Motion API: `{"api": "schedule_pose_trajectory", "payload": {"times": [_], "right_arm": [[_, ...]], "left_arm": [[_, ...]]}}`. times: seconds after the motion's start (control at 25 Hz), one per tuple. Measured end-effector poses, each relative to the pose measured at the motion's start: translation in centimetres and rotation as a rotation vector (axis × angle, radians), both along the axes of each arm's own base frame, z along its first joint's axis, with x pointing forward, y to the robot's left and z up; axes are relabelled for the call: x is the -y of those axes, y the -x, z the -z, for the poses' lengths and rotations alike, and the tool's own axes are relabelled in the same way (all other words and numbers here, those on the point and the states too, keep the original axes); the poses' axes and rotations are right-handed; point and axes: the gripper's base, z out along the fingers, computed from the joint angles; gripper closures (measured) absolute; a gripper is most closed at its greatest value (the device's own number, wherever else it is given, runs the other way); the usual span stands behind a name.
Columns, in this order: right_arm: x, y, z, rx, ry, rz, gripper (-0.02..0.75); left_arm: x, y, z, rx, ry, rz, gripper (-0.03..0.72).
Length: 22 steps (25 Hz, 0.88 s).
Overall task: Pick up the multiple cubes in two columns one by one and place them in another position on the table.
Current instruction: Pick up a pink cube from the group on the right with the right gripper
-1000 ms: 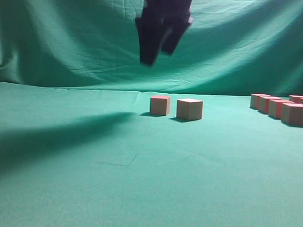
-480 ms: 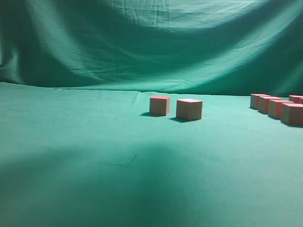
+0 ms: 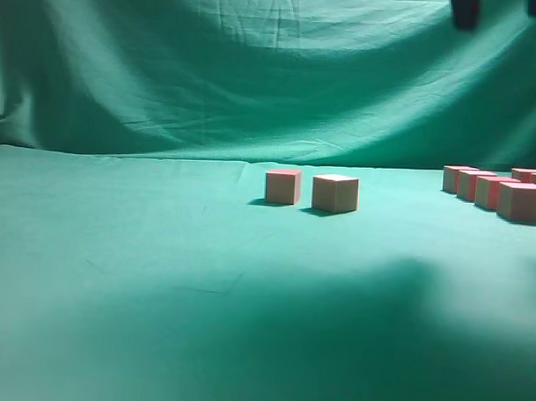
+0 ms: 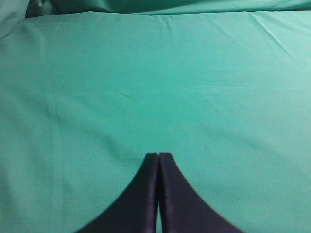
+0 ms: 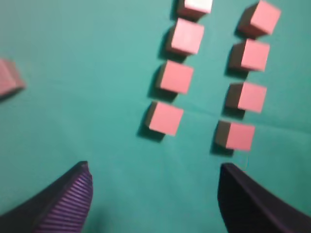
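Note:
Two pink cubes (image 3: 283,185) (image 3: 335,192) stand side by side mid-table on the green cloth table (image 3: 160,267). Several more cubes (image 3: 497,193) stand in two columns at the far right. In the right wrist view the two columns (image 5: 169,77) (image 5: 248,82) lie ahead of my open, empty right gripper (image 5: 155,194), and one more cube (image 5: 8,80) shows at the left edge. The right gripper's fingertips (image 3: 499,11) show at the top right of the exterior view, high above the columns. My left gripper (image 4: 158,156) is shut and empty over bare cloth.
A draped green cloth backdrop (image 3: 255,77) hangs behind the table. A broad shadow lies across the table's front right (image 3: 404,337).
The dark gripper that hung above the two middle cubes left the view, then its fingertips reappeared at the top right above the columns. The shadow on the cloth shifted rightward. The cubes have not moved.

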Motion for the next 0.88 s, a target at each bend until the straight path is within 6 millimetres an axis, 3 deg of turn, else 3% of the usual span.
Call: {"api": "schedule_pose_trajectory", "payload": {"times": [0.16, 0.24, 0.6, 0.88], "right_arm": [[1.4, 0.7, 4.0, -0.081, 0.013, 0.079, 0.207], [1.7, 0.7, 5.1, -0.078, -0.009, 0.108, 0.207], [5.4, -2.1, 7.4, -0.019, -0.18, 0.269, 0.207], [5.2, -3.6, 11.1, -0.068, -0.182, 0.233, 0.207]], "left_arm": [[0.0, 0.0, 0.0, 0.0, 0.0, 0.0, 0.688], [0.0, 0.0, 0.0, 0.0, 0.0, 0.0, 0.688], [0.0, 0.0, 0.0, 0.0, 0.0, 0.0, 0.688], [0.0, 0.0, 0.0, 0.0, 0.0, 0.0, 0.688]]}}
